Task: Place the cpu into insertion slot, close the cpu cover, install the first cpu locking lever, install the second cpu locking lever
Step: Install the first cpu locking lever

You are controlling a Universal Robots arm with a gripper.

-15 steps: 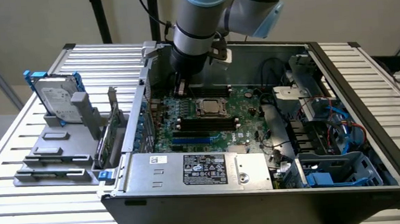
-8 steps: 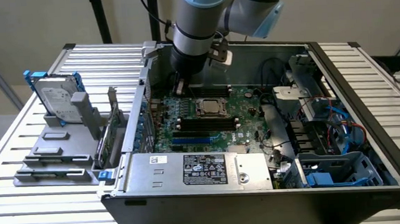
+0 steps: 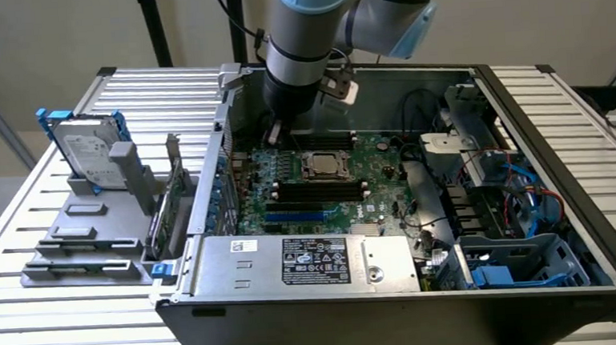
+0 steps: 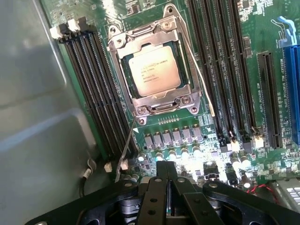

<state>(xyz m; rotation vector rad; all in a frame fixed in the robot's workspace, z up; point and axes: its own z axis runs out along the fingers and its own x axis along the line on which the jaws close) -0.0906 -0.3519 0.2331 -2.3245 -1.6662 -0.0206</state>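
Observation:
The cpu [image 4: 154, 70] lies silver face up in the insertion slot [image 3: 324, 165] on the green board. The cpu cover [image 4: 160, 99] is down flat around it, with the chip showing through its cut-out. One thin locking lever [image 4: 199, 75] runs along the socket's side by the memory slots. The other lever [image 4: 125, 150] slants away from the socket's corner towards my gripper [image 4: 167, 169]. My gripper is shut with nothing between its fingers and hangs over the board, a short way off the socket. In the exterior view the gripper [image 3: 277, 133] is just beyond the socket, towards that view's left.
Long black memory slots [image 4: 96, 93] flank the socket on both sides. The grey case wall [image 4: 37, 117] is close beside the gripper. A power supply [image 3: 308, 261] fills the near end of the case, and cables and a blue drive cage [image 3: 517, 264] sit at the exterior view's right.

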